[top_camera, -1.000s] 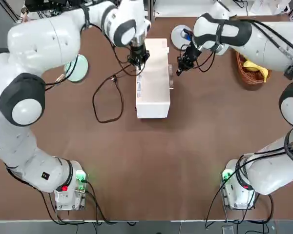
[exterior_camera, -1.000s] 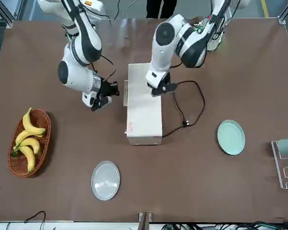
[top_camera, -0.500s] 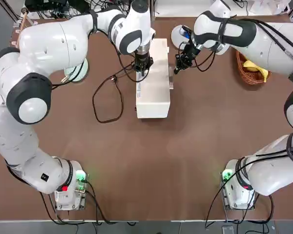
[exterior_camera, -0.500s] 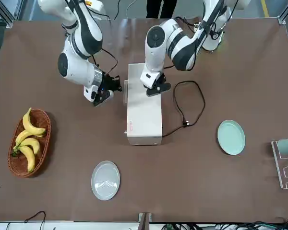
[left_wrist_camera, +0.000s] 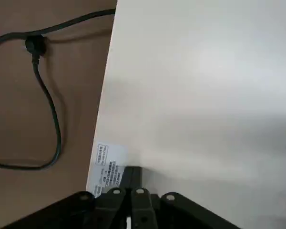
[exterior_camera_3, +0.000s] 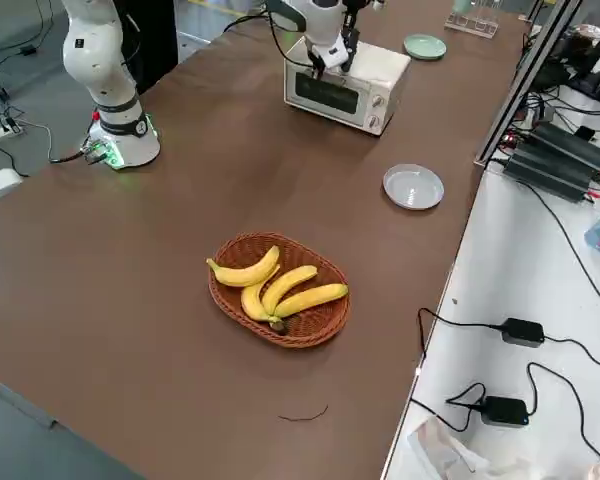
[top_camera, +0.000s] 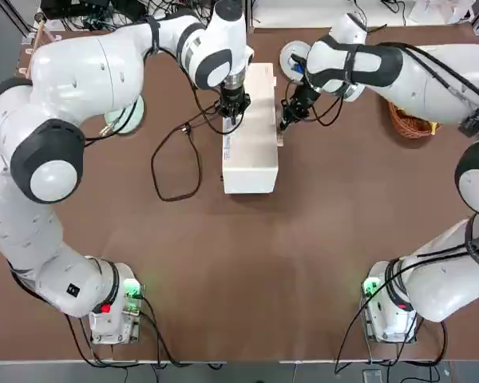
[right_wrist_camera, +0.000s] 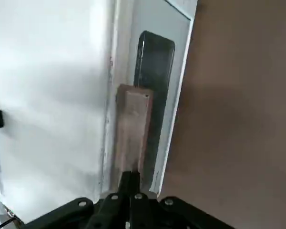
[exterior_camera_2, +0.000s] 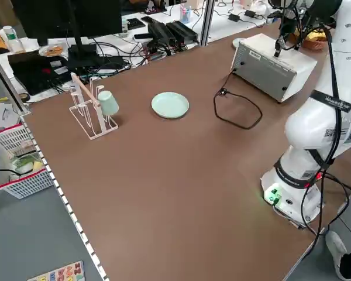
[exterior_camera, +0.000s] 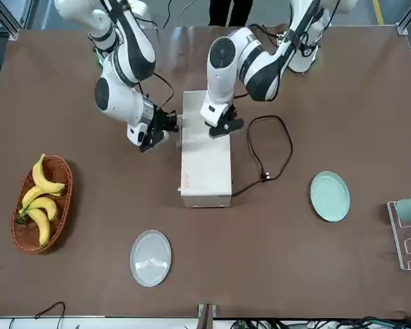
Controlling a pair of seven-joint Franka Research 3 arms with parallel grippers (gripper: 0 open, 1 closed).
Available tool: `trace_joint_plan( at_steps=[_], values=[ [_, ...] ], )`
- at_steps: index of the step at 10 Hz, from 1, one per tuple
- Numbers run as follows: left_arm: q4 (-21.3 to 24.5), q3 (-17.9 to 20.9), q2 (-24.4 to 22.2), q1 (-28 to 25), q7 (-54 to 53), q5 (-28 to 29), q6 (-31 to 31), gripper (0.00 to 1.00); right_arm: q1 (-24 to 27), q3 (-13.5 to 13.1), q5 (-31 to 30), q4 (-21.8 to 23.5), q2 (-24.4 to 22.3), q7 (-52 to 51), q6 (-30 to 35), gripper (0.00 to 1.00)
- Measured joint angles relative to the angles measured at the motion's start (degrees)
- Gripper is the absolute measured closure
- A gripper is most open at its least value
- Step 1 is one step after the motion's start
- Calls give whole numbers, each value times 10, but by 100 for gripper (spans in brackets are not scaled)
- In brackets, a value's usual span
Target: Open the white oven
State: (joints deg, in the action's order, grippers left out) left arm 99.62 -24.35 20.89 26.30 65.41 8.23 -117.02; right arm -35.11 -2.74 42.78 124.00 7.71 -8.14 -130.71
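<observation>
Brown counter [top_camera: 247,255]: right pincer [top_camera: 285,122] just closed in on the white oven [top_camera: 251,132] door handle, fingers pinched together; left pincer [top_camera: 232,113], also closed, braces the top. Door unopened.
</observation>
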Motion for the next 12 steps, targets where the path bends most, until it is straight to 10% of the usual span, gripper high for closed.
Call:
trace_joint_plan(
  at_steps=[12],
  values=[
    [0, 0, 0, -1, 1, 0, 0, 99, 60, -7, -60, 56, 5, -73, -6, 98]
  ],
)
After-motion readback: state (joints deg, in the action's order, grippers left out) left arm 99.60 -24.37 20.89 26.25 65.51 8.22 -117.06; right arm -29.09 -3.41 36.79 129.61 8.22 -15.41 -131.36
